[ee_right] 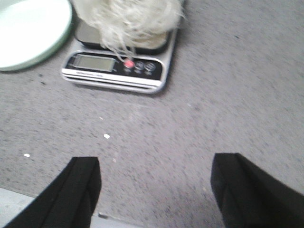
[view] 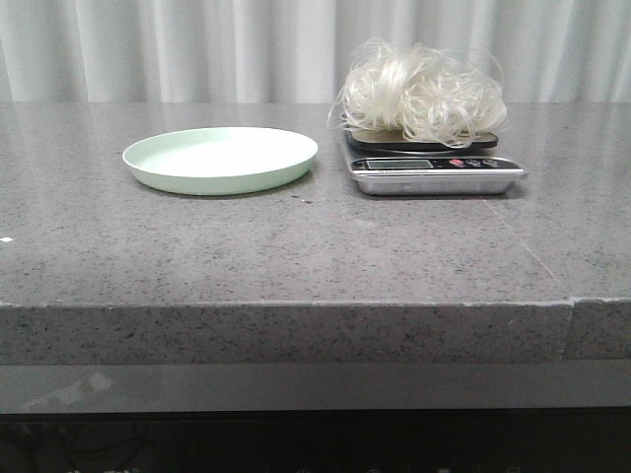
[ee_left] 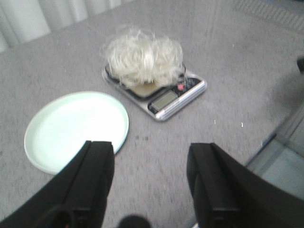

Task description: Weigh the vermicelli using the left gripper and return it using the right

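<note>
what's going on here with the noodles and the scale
Nothing is being held right now. The vermicelli sits piled on the scale, beside the empty green plate. The left gripper and right gripper are both open, hovering over the table short of the scale.

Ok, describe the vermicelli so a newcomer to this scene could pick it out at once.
Start at the grey stone table and find the small silver kitchen scale on its right half, beside the pale green plate. The vermicelli sits heaped on the scale's platform. It is the only fluffy, tangled thing here: thin white strands, unlike the smooth, bare plate.
</note>
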You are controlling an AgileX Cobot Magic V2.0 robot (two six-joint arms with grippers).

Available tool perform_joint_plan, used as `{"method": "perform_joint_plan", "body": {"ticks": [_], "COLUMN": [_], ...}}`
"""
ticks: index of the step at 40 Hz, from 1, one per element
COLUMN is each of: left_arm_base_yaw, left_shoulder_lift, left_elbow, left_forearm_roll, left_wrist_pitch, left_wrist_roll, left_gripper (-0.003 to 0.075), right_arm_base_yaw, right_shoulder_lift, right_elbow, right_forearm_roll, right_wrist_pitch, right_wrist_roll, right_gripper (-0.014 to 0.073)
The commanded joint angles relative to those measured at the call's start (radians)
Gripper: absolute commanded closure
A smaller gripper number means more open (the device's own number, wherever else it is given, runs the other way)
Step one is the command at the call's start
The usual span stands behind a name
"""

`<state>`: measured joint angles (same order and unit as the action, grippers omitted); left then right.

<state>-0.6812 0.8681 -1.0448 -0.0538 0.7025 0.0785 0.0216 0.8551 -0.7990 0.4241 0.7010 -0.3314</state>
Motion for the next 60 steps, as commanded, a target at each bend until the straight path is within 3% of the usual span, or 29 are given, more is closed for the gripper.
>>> {"method": "perform_joint_plan", "body": {"ticks": [1,13,21,24,29,48,60], "left_arm_base_yaw": [-0.005,-0.005,-0.005,-0.005,-0.005,-0.005,-0.005], "left_shoulder_lift": [-0.08,-0.202,-0.201,-0.201,-0.201,-0.201,-0.201], "left_elbow": [0.061,0.183,0.183,0.183,0.183,0.183,0.183], "left_forearm_roll": [-0.007,-0.013,-0.013,-0.013,-0.013,-0.013,-0.013], "left_wrist_pitch": [-0.085,-0.083,-0.083,-0.084,-0.084,-0.084,-0.084], "left_wrist_roll": [-0.013,-0.013,-0.013,-0.013,-0.013,-0.013,-0.013], "left_gripper": [0.028,0.028,0.028,0.028,0.028,0.028,0.028], "right_arm_base_yaw": [0.019,0.205,0.287,0.294,0.294,0.294,0.293], "right_shoulder_lift": [0.045,0.281,0.46,0.518,0.617,0.945,1.044], "right_elbow": [-0.085,-0.341,-0.537,-0.601,-0.704,-1.029,-1.069], "right_forearm_roll": [0.062,0.001,-0.189,-0.284,-0.325,-0.325,-0.325], "right_wrist_pitch": [-0.042,0.027,0.104,0.115,0.111,0.1,0.094], "right_wrist_roll": [-0.052,-0.066,0.114,0.216,0.305,0.325,0.325], "right_gripper": [-0.0002,-0.0002,-0.0002,-0.0002,-0.0002,-0.0002,-0.0001]}}
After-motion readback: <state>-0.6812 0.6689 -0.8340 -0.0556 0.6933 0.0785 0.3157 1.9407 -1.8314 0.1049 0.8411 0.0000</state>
